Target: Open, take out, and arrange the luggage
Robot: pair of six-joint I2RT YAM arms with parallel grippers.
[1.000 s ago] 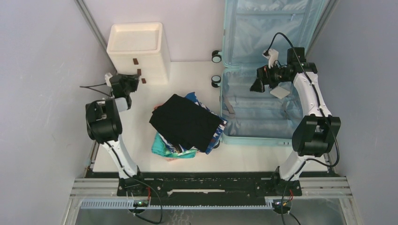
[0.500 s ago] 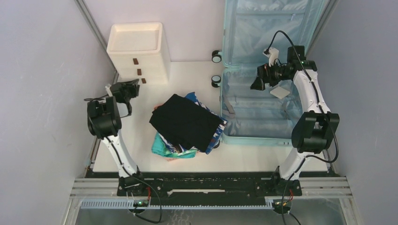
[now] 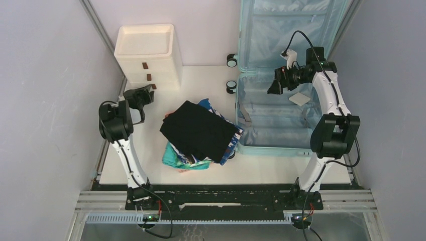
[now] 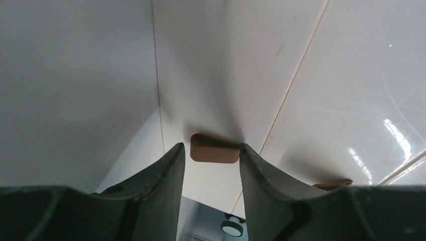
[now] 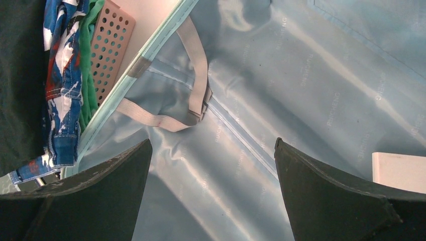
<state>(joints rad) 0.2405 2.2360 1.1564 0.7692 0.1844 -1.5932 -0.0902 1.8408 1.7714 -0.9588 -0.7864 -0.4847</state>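
Over the last second the left arm has lowered and turned its gripper at the front of the white three-drawer box (image 3: 145,50), and the left gripper (image 4: 210,150) has spread its jaws wider. They now stand parted and hold nothing, with a brown drawer handle (image 4: 213,148) lined up in the gap at the fingertips; whether the pads touch it cannot be told. The right gripper (image 5: 212,142) remains fully spread and empty above the lining of the luggage (image 3: 281,125). The luggage lies open on the right of the tabletop with its lid upright against the back wall. A flat white item (image 5: 399,170) is still inside. The clothes pile (image 3: 201,130) rests on the pink basket (image 5: 108,45) at centre. Judged from this, unpacking is nearly done, and the left arm appears set to open a drawer for arranging.
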